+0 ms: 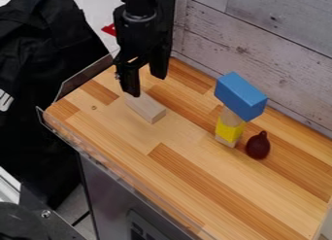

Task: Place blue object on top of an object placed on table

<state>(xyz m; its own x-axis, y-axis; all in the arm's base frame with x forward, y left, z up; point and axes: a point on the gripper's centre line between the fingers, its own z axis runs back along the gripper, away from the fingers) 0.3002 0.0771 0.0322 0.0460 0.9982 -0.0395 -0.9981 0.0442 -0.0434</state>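
Note:
The gripper (146, 84) hangs over the table's upper left part, its two fingers apart with nothing between them. One fingertip overlaps the far end of a plain wooden block (145, 108) lying on the table; whether they touch, I cannot tell. To the right, well apart from the gripper, a blue block (240, 95) rests on top of a small upright stack. Under it are a plain wooden piece (231, 117), a yellow block (229, 131) and a pale wooden bottom part (225, 141).
A dark red pear-shaped object (258, 145) is on the wooden table (188, 185), just right of the stack. A whitewashed plank wall (272, 49) runs behind. A clear raised edge (117, 170) borders the table's left and front side.

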